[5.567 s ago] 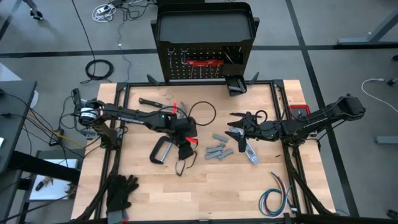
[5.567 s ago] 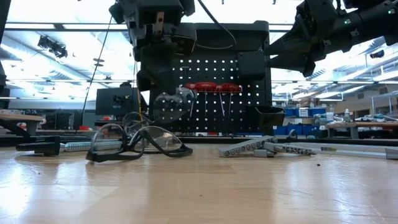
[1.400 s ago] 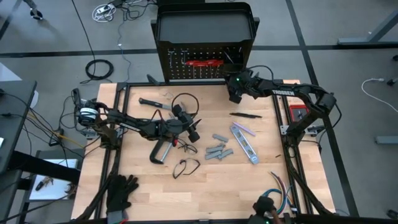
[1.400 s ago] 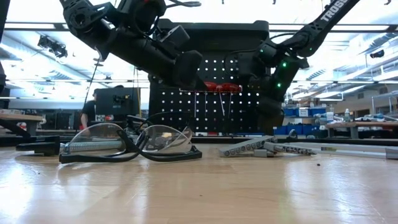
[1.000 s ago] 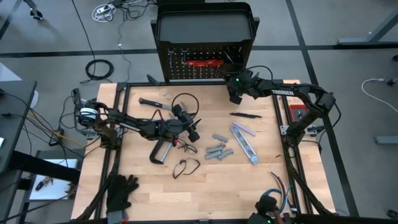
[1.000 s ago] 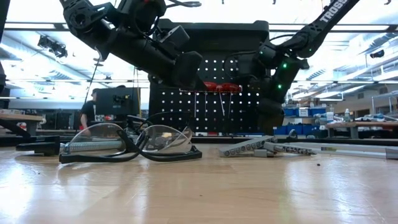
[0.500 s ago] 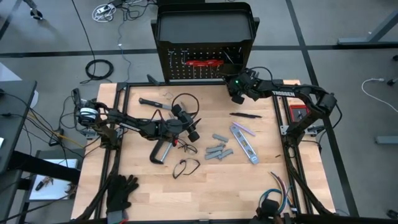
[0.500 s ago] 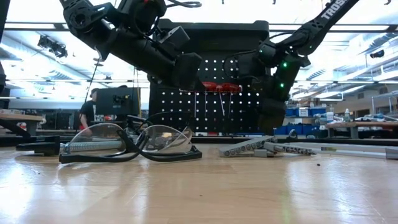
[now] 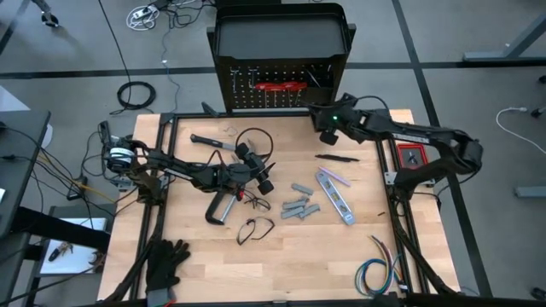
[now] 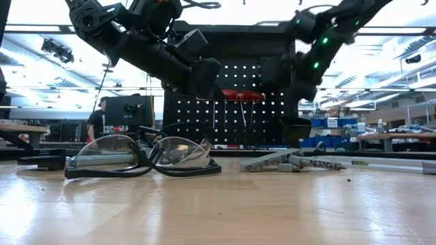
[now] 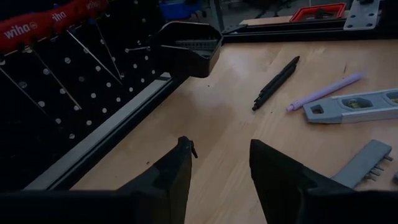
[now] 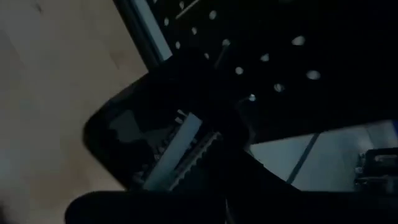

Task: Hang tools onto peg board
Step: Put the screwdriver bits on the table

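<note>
Both arms are matte black, built of chunky jointed segments. The right arm [image 9: 401,132] bears white lettering along its forearm and small green lights just behind its claw. The left gripper [image 11: 217,163] has two dark, tapering wedge-shaped fingers.

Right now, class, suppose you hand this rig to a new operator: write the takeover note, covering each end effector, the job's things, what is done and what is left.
Left end effector: open, empty, over the table's middle.
Right end effector: shut, by the small black bin at the peg board.
Done: red-handled screwdrivers hang on the board; a toothed metal piece lies in the bin.
Left on the table: hammer, C-clamp, grey metal pieces, silver flat bar.
</note>
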Controlling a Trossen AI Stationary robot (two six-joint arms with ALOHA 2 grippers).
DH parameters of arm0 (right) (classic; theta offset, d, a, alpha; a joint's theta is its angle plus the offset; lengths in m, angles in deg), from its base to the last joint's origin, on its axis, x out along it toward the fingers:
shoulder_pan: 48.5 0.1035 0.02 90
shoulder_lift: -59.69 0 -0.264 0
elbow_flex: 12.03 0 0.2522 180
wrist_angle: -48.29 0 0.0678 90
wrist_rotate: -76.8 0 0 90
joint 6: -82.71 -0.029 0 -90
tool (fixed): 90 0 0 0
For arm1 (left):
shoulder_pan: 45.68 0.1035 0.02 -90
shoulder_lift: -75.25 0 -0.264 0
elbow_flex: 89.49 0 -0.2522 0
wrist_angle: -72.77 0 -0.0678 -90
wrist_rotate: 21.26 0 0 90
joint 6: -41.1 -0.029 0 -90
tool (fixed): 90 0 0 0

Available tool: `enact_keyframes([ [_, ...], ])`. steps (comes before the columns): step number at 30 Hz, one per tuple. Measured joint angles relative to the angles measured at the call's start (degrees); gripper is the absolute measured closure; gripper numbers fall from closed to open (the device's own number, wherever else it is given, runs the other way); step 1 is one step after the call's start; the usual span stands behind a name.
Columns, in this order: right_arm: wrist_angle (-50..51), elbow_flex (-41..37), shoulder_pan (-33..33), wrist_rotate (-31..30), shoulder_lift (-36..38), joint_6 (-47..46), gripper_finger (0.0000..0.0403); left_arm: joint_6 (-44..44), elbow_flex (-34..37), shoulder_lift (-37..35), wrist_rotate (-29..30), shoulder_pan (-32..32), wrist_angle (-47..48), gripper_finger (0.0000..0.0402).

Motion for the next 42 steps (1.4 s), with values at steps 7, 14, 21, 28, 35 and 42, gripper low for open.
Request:
enact_keyframes([
  [7, 7.18, 0.06, 0.18, 8.18, 8.33, -8.78, 0.0369, 0.02, 0.00, 0.00, 0.00, 0.00, -0.03, 0.0241],
  [14, 9.02, 0.09, 1.02, 10.67, 2.59, -23.53, 0.0264, 0.62, 0.00, 0.00, -0.03, 0.00, -0.80, 0.0241],
  [21, 15.29, 7.60, 3.00, 2.75, -11.66, -38.62, 0.0202, 1.57, 0.00, 0.00, -1.17, 0.00, -0.75, 0.0241],
  [28, 20.04, 15.71, 2.40, 1.98, -20.26, -46.07, 0.0206, 1.55, 0.00, 0.00, -1.17, 0.00, 0.27, 0.0241],
  [35, 22.82, 17.73, 0.93, -0.41, -22.66, -50.13, 0.0213, 1.55, 0.00, 0.00, -1.15, -0.12, 1.12, 0.0241],
  [42, 25.79, 17.73, -1.35, -0.56, -22.66, -53.33, 0.0225, 1.62, 0.00, 0.00, -1.15, -0.15, 1.04, 0.0241],
])
